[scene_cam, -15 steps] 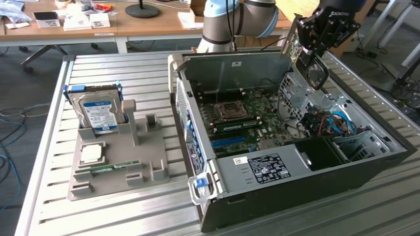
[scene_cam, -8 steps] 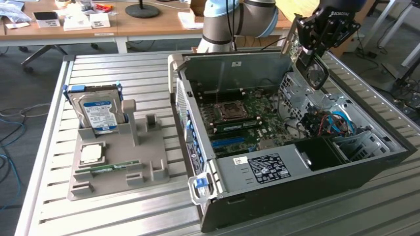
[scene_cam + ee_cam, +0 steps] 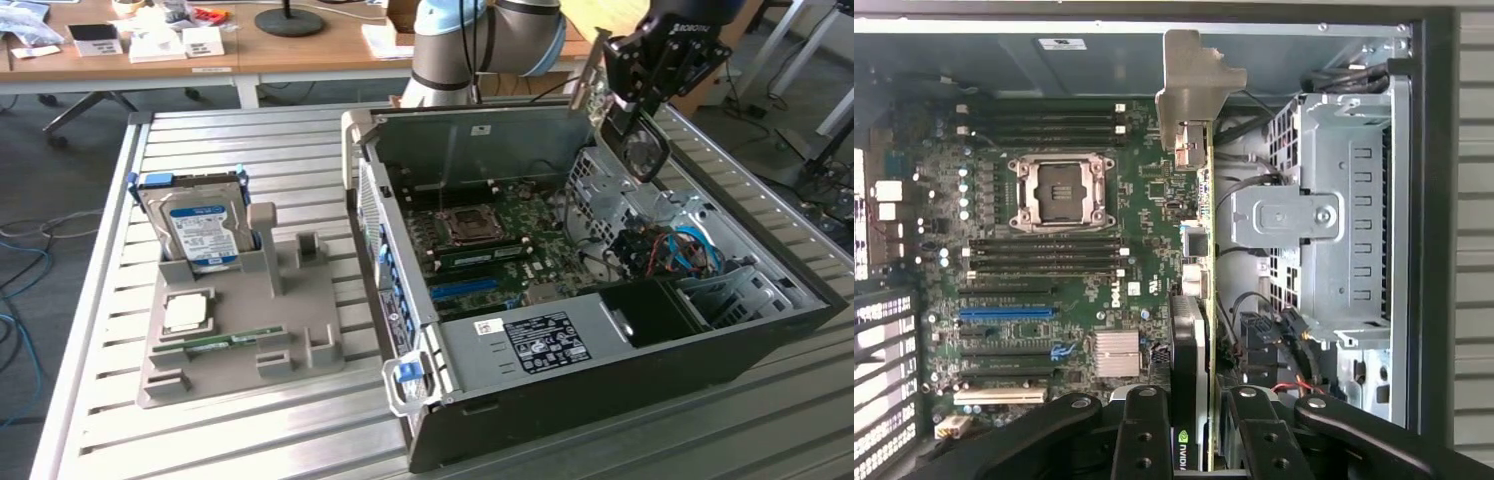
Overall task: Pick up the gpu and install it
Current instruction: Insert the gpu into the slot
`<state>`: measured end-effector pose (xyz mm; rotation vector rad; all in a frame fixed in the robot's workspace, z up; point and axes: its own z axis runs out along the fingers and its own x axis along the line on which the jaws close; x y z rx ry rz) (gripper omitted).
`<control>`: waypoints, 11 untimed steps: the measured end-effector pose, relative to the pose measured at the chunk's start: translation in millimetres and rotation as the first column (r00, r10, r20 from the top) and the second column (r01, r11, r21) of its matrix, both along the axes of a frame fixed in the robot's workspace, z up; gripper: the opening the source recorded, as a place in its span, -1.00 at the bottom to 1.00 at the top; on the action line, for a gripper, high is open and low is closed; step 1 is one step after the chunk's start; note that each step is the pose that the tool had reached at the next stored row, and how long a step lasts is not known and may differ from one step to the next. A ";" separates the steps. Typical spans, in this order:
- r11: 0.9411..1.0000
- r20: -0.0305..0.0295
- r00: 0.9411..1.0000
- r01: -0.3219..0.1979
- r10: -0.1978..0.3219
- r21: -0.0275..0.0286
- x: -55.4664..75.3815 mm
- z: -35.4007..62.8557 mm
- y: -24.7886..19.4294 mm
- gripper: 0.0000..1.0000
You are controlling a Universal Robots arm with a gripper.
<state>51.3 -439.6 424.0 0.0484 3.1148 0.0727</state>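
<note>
My gripper (image 3: 657, 88) hangs over the far right corner of the open computer case (image 3: 747, 340), shut on the gpu (image 3: 645, 152). The card hangs on edge above the case, its round black fan facing the exterior view's left and its silver bracket (image 3: 589, 72) toward the case's back wall. In the wrist view the gpu (image 3: 1200, 330) is seen edge-on between my black fingers (image 3: 1144, 430), with its bracket (image 3: 1194, 80) at the far end. It sits over the gap between the green motherboard (image 3: 1054, 250) and the drive cage (image 3: 1334, 220).
A grey holder (image 3: 240, 340) on the slatted table, to the exterior view's left of the case, carries a silver hard drive (image 3: 200, 228), a processor chip (image 3: 184, 312) and a green memory stick (image 3: 214, 342). Blue and red cables (image 3: 687, 250) lie inside the case. A desk stands behind.
</note>
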 end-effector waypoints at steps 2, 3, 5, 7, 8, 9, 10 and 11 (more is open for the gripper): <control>1.000 0.000 1.000 -0.020 0.020 0.000 0.0 0.0 0.0 -0.47; 1.000 0.000 1.000 -0.029 0.029 0.000 0.0 -0.1 0.0 -0.47; 0.999 0.000 0.999 -0.047 0.047 0.000 -0.1 -0.1 0.0 -0.47; 0.998 0.000 0.998 -0.061 0.061 -0.001 -0.1 0.0 0.0 -0.47; 0.998 0.000 0.998 -0.070 0.070 -0.001 -0.1 -0.1 0.0 -0.47; 0.997 0.000 0.997 -0.081 0.081 -0.001 -0.1 -0.1 0.0 -0.47; 0.996 0.000 0.996 -0.093 0.093 -0.001 -0.1 -0.1 0.0 -0.47; 0.994 0.000 0.994 -0.107 0.107 -0.001 -0.1 -0.2 0.0 -0.47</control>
